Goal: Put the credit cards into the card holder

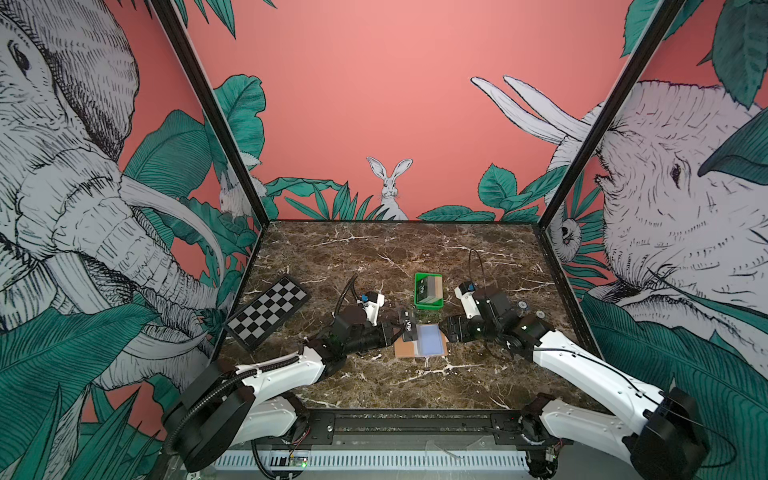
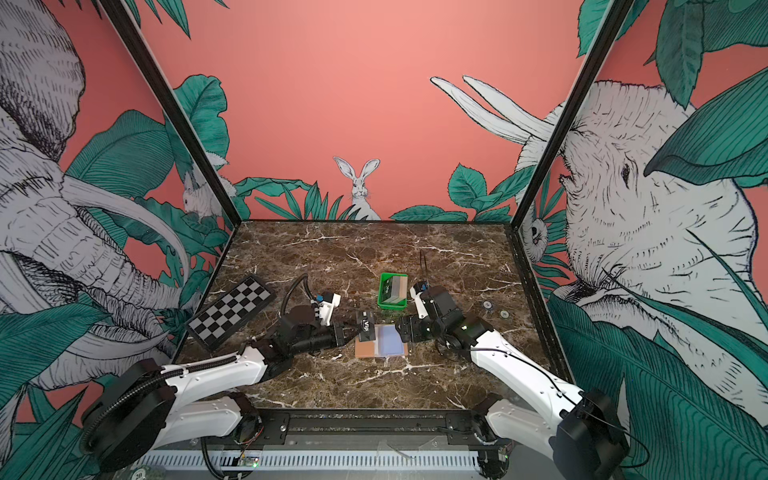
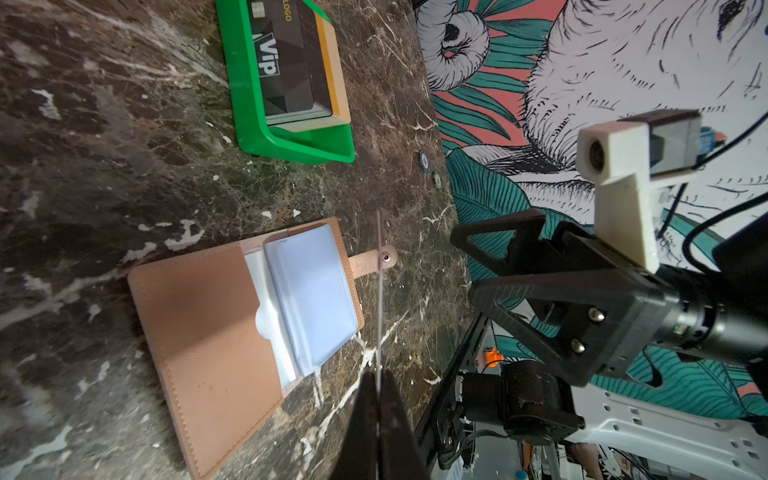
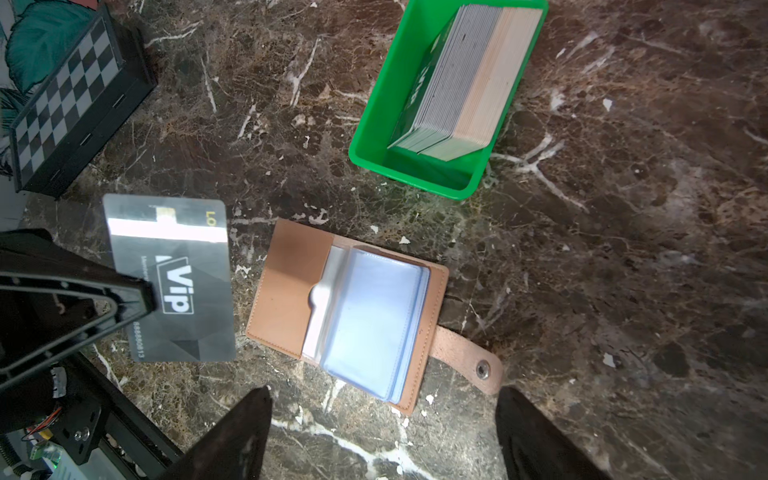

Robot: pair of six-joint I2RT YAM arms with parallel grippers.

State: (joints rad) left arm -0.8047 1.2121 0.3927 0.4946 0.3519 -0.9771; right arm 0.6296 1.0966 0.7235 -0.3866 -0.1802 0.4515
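The tan card holder point(image 1: 404, 352) point(image 4: 286, 291) lies open on the marble, strap tab point(image 4: 465, 359) unsnapped. Its clear inner pockets point(image 4: 374, 316) point(image 3: 311, 291) look light blue. My left gripper point(image 1: 401, 330) point(image 3: 379, 378) is shut on a black "VIP" credit card point(image 1: 408, 325) point(image 4: 178, 282), held well above the table beside the holder's left edge. That card shows edge-on point(image 3: 379, 291) in the left wrist view. My right gripper point(image 1: 448, 329) point(image 4: 383, 392) hangs open and empty at the holder's right side. More credit cards point(image 1: 430, 289) point(image 4: 461, 83) stand stacked in a tray.
The green tray point(image 1: 429, 306) point(image 3: 291, 145) sits just behind the holder. A black-and-white checkerboard box point(image 1: 268, 309) point(image 4: 62, 108) lies at the left wall. Two small round discs point(image 1: 522, 305) sit near the right wall.
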